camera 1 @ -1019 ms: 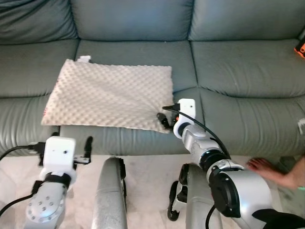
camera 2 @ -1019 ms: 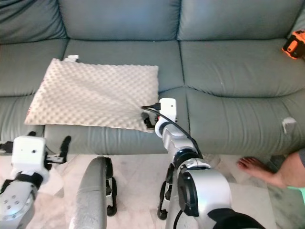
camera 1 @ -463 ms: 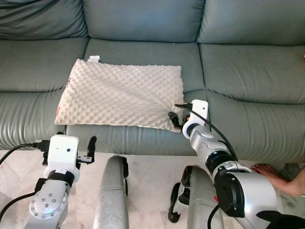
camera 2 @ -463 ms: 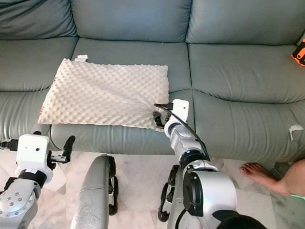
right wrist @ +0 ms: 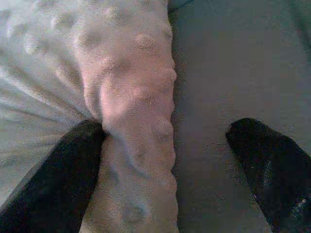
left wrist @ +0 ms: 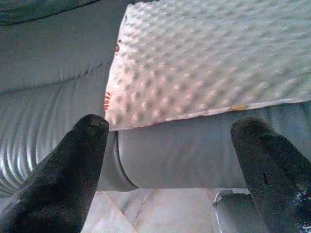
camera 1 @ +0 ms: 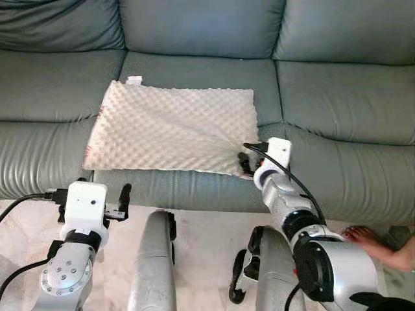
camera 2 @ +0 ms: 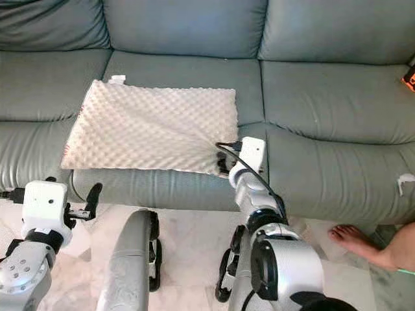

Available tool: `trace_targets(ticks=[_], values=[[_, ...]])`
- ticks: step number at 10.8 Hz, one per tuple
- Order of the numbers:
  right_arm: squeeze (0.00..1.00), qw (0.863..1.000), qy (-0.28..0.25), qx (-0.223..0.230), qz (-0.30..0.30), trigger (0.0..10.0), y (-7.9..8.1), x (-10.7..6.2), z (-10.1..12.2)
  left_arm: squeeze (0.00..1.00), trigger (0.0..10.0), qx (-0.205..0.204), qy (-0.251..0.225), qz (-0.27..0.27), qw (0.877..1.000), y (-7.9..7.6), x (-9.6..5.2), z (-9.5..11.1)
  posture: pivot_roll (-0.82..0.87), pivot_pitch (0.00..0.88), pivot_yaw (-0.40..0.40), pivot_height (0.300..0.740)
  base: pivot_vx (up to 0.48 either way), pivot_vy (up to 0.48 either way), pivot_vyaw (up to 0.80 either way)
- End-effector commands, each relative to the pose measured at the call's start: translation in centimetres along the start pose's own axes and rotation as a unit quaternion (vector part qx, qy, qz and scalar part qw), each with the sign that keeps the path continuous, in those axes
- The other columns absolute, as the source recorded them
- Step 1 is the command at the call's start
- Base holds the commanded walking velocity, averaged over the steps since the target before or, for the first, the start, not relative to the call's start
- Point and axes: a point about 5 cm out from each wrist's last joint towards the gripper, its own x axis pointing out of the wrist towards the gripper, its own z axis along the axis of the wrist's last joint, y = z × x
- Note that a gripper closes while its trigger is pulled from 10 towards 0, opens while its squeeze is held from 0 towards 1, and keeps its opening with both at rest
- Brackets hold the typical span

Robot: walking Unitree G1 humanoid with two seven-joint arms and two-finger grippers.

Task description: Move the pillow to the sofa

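Observation:
The cream dimpled pillow (camera 1: 172,129) lies flat on the middle seat of the grey-green leather sofa (camera 1: 337,97), its near edge at the seat's front. My right gripper (camera 1: 245,162) is at the pillow's near right corner. In the right wrist view that gripper (right wrist: 167,127) is open, with a bunched fold of the pillow (right wrist: 131,111) between its fingers and one finger against the fold. My left gripper (left wrist: 171,125) is open and holds nothing. It hovers low in front of the sofa, facing the pillow's near left corner (left wrist: 114,119).
A person's bare foot (camera 1: 375,240) rests on the marble floor at my right. An orange object (camera 2: 410,76) and a white scrap (camera 2: 406,181) lie on the sofa's right seat. My own legs (camera 1: 152,259) stand close to the sofa front.
The whole picture has shifted right, so the camera has moved. My right gripper stays at the pillow's near right corner, and the left gripper stays low in front of the sofa.

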Motion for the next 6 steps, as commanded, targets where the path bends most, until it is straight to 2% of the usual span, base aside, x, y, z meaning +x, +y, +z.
trace_targets(ticks=[1, 3, 4, 6], values=[[0.21, 0.998, 0.042, 0.001, -0.053, 10.0, -2.43, -0.59, -2.33, 0.0, 10.0, 0.003, 0.023, 0.001, 1.0, 0.11, -0.23, -0.87, 0.26, 0.305, -0.006, 0.62, 0.0, 0.0, 0.0], [0.21, 0.998, 0.01, -0.04, -0.053, 10.0, -2.17, -0.66, -1.72, 0.0, 10.0, 0.002, 0.023, 0.002, 1.0, 0.09, -0.06, -0.86, 0.25, 0.301, -0.008, 0.62, 0.0, 0.0, 0.0], [0.2, 0.998, 0.004, -0.04, -0.052, 10.0, -2.08, -0.75, -1.78, 0.0, 10.0, 0.002, 0.024, 0.001, 1.0, 0.04, -0.06, -0.9, 0.25, 0.301, -0.008, 0.62, 0.0, 0.0, 0.0], [0.0, 0.998, 0.002, -0.047, -0.052, 10.0, -2.09, -0.92, -2.1, 0.0, 10.0, 0.001, 0.024, 0.0, 1.0, -0.04, 0.06, -0.94, 0.24, 0.301, -0.01, 0.62, 0.0, 0.0, 0.0]])
